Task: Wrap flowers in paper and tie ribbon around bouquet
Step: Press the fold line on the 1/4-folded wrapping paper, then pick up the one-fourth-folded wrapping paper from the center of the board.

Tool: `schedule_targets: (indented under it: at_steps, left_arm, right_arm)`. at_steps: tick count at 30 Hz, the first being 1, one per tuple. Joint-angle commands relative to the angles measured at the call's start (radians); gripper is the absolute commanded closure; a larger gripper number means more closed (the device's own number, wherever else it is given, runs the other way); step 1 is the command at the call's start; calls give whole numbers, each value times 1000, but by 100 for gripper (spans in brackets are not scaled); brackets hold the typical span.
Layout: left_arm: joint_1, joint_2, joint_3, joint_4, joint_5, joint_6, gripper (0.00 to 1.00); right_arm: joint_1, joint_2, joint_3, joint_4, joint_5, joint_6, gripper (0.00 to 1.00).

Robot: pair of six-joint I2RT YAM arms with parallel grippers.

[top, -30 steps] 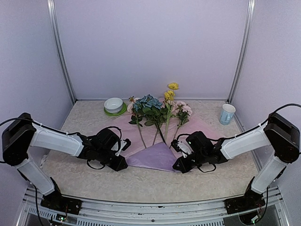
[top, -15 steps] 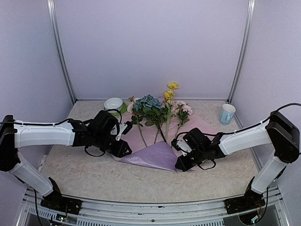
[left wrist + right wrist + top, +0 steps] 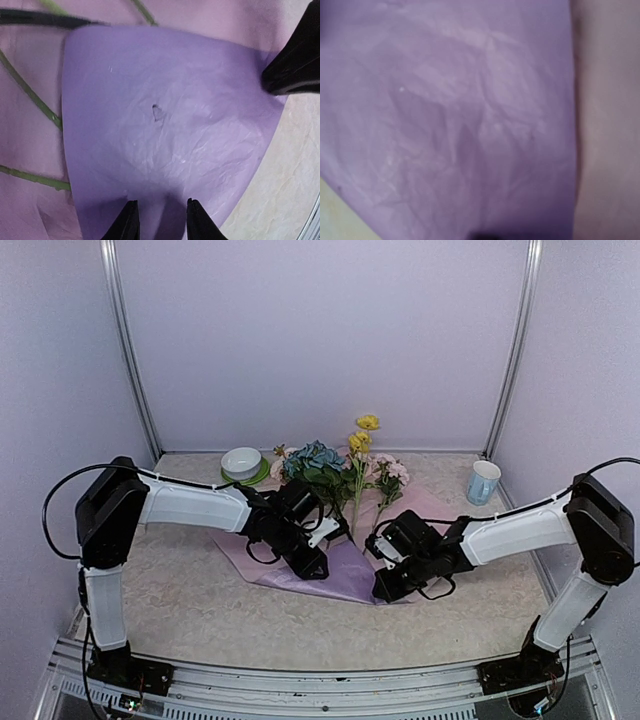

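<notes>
My left gripper (image 3: 161, 211) hovers, jaws slightly parted, over the paper (image 3: 165, 115), whose near flap is folded across the stems. My right gripper (image 3: 388, 586), grip unreadable, seemingly steadies the paper's right edge. The flowers (image 3: 330, 472) lie on the paper.

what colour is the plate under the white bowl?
Green. The plate shows best in the top external view.

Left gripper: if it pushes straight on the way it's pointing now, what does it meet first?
The folded-over flap of the paper, most likely: it fills the view just ahead of the left gripper, whose jaws stand apart. Whether the tips touch it yet is unclear.
</notes>
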Motion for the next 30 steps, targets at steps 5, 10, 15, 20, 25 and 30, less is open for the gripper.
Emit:
schedule_targets:
  at_steps: [5,10,15,20,25,30]
  left_arm:
    - [48,89,-14,-49,80,51,67]
    - [51,102,-15,-42,96,45,68]
    - [58,95,-45,-13,122,36,68]
    - [58,96,-46,-14,125,33,68]
    - [58,86,-57,-7,118,32,68]
    - [66,82,-71,11,130,25,68]
  right_arm:
    - [-79,-156,29,-125,-14,67,74]
    - [-279,-357,-101,-170,-81,124,41]
    - [-655,-468,-205,-156,-201,79,24]
    - [-966,-349,-164,1,-205,34,23]
    - [-1039,-115,-34,82,-188,-11,26]
    - [-1003,30,1,140,-320,-9,34]
